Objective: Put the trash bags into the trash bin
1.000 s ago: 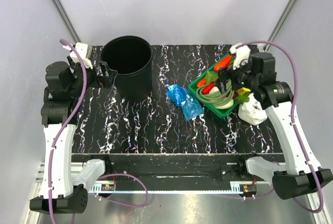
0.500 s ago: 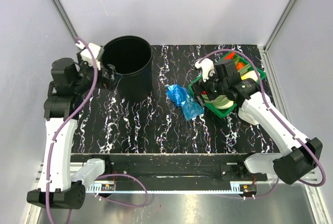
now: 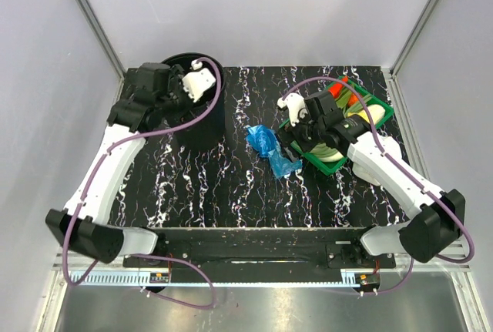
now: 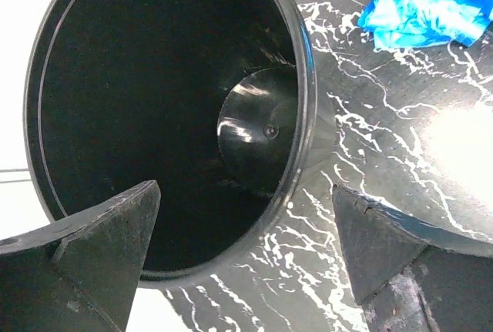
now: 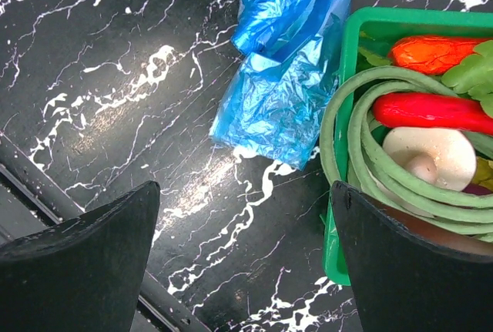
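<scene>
Left gripper [image 4: 246, 189] and right gripper [image 5: 245, 193] spread, we risk hooking the green tray [image 5: 348, 55] touching the trash bags [image 5: 281, 78] at three o'clock.

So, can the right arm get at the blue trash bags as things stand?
Probably yes: the trash bags lie uncovered just ahead of its open jaws; only the green tray crowds one side.

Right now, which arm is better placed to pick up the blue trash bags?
The right. Its open right gripper hovers close to the trash bags. The left gripper, also open, hangs over the trash bin, away from them.
</scene>
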